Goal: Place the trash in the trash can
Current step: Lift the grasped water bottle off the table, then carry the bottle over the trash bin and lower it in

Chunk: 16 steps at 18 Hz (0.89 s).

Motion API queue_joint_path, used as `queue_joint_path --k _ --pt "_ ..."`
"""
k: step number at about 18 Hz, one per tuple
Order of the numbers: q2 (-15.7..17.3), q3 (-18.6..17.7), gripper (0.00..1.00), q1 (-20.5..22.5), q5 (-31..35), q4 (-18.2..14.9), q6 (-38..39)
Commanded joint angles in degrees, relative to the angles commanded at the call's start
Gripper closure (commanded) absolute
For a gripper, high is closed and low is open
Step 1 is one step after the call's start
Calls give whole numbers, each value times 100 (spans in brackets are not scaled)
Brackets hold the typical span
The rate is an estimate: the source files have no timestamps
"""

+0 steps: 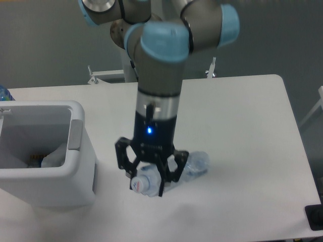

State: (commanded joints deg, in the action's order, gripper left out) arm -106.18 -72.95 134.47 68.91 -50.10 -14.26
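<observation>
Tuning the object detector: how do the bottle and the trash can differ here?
The bottle is clear, crinkled and small; the trash can is opaque white, boxy and far bigger. The bottle is tilted, held in the jaws of the gripper; the trash can stands upright on the table, apart from it. Both look plastic.

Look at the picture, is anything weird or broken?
Nothing is broken or spilled. The clear plastic bottle looks crinkled and hangs tilted, cap end high, because the gripper has its fingers closed around the neck. The trash can stands upright on the table.
</observation>
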Motion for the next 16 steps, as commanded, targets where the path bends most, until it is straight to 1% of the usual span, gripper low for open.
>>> queue_joint_path --k 2,4,7,10,12,16 --pt "106 0 37 -123 -166 0 466" --pt "185 17 37 -158 -290 35 774" --pt "238 105 37 -351 -491 35 1346" --pt "229 210 37 -439 -895 35 1802" --pt "203 334 37 -588 -958 35 2163" --pt "229 334 37 -870 -941 35 2217"
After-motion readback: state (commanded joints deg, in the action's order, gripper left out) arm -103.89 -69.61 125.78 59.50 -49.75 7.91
